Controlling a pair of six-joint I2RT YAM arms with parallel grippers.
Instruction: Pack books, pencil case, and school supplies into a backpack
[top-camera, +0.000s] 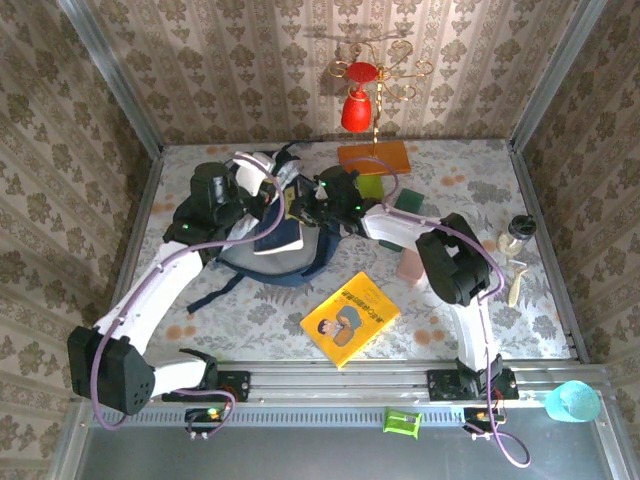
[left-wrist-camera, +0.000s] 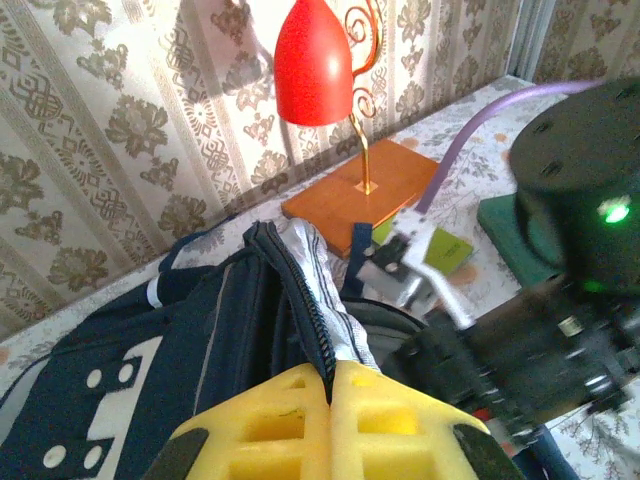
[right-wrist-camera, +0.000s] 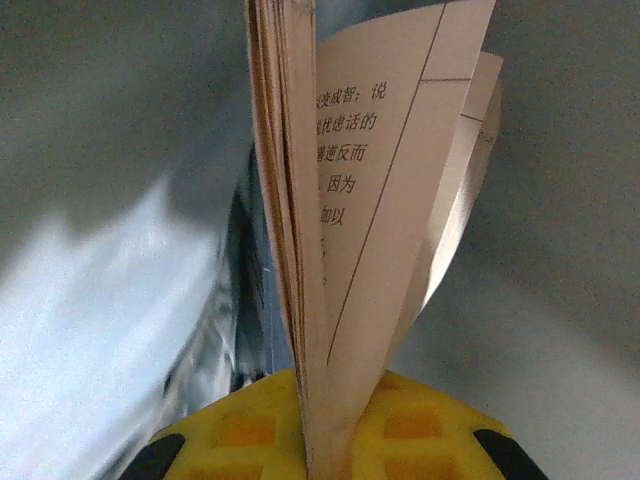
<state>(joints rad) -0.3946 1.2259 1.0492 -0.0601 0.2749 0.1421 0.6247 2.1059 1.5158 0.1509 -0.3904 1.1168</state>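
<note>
The navy backpack (top-camera: 262, 262) lies at mid-table with its mouth held up. My left gripper (top-camera: 274, 184) is shut on the zip edge of the backpack (left-wrist-camera: 300, 290), pinched between the yellow pads (left-wrist-camera: 270, 425). My right gripper (top-camera: 308, 208) is shut on a book (right-wrist-camera: 340, 230); its printed pages fan out inside the bag's grey lining, and pale pages (top-camera: 281, 236) show at the mouth. The yellow book (top-camera: 350, 318) lies flat near the front. Light green (top-camera: 371, 187), dark green (top-camera: 408, 200) and pink (top-camera: 410, 268) supplies rest right of the bag. The pencil case is out of view.
A red lamp (top-camera: 357, 108) on an orange slab (top-camera: 373, 157) stands at the back, just behind the grippers. A small bottle (top-camera: 517, 232) and a pale comb-like piece (top-camera: 515, 280) lie at the right edge. Patterned walls close in three sides.
</note>
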